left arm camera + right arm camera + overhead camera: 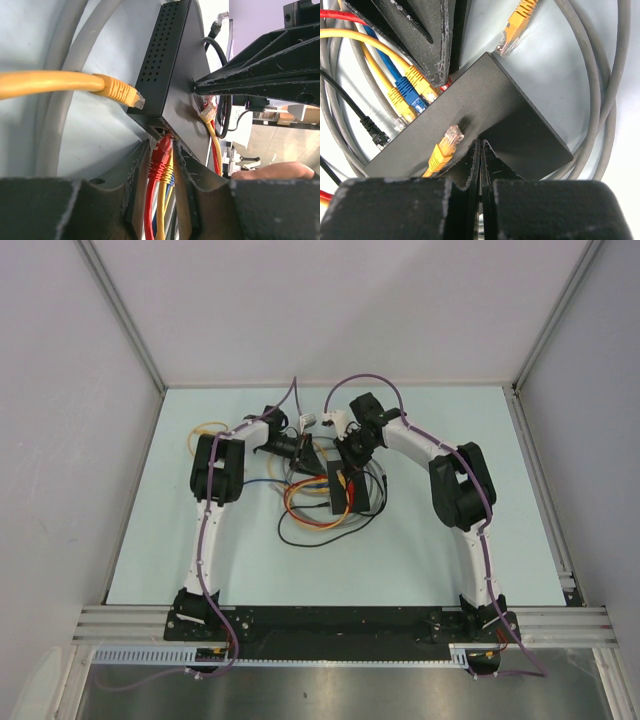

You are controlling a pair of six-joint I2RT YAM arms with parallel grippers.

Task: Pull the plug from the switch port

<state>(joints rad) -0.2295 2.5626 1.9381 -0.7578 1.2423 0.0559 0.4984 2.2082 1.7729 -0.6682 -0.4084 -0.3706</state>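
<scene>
The switch is a flat black box with vent holes, lying flat on the table; it also shows in the top view and the right wrist view. My left gripper is closing on a red plug seated in a port, with a yellow plug squeezed beside it. My right gripper is shut, its tips pressing on the switch's flat top. In the top view the left gripper and right gripper meet at the switch's far end.
A loose yellow plug hangs beside the switch. Another loose plug lies on its top. Blue and yellow plugs sit in other ports. Grey, black, orange and yellow cables coil around the switch.
</scene>
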